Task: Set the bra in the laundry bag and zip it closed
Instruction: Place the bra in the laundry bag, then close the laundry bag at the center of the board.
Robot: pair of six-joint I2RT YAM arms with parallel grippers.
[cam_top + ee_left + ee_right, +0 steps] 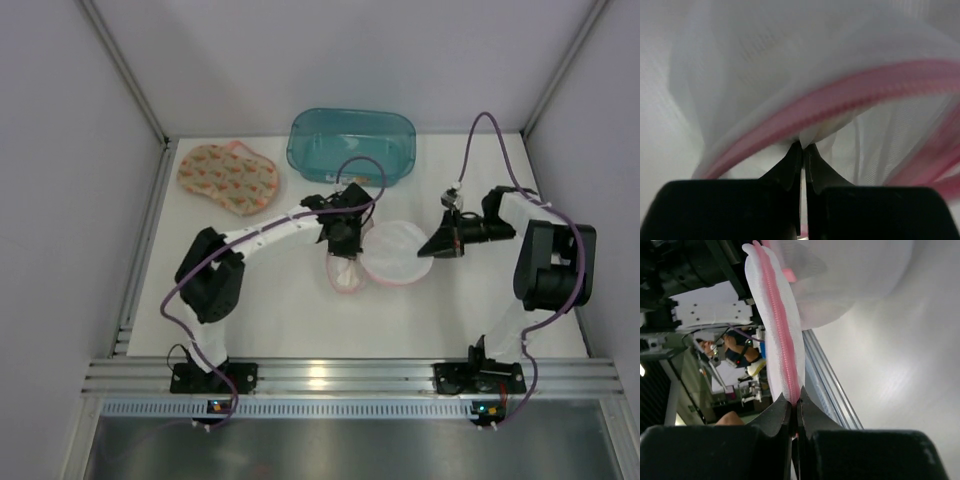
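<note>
A mitt (228, 178), orange and pink patterned, lies flat at the table's far left, apart from both grippers. The white mesh laundry bag (395, 252) with a pink zipper (840, 97) is held up between the arms at mid-table. My left gripper (345, 238) is shut on the bag's mesh just below the zipper, as the left wrist view shows (803, 145). My right gripper (432, 247) is shut on the bag's right edge, pinching the pink zipper band (782, 330) between its jaws in the right wrist view (795, 402). The bag's inside is hidden.
A teal translucent bin (352, 143) stands at the back centre, just behind the left gripper. Metal rails (330, 375) run along the near table edge. Grey walls close in the left and right sides.
</note>
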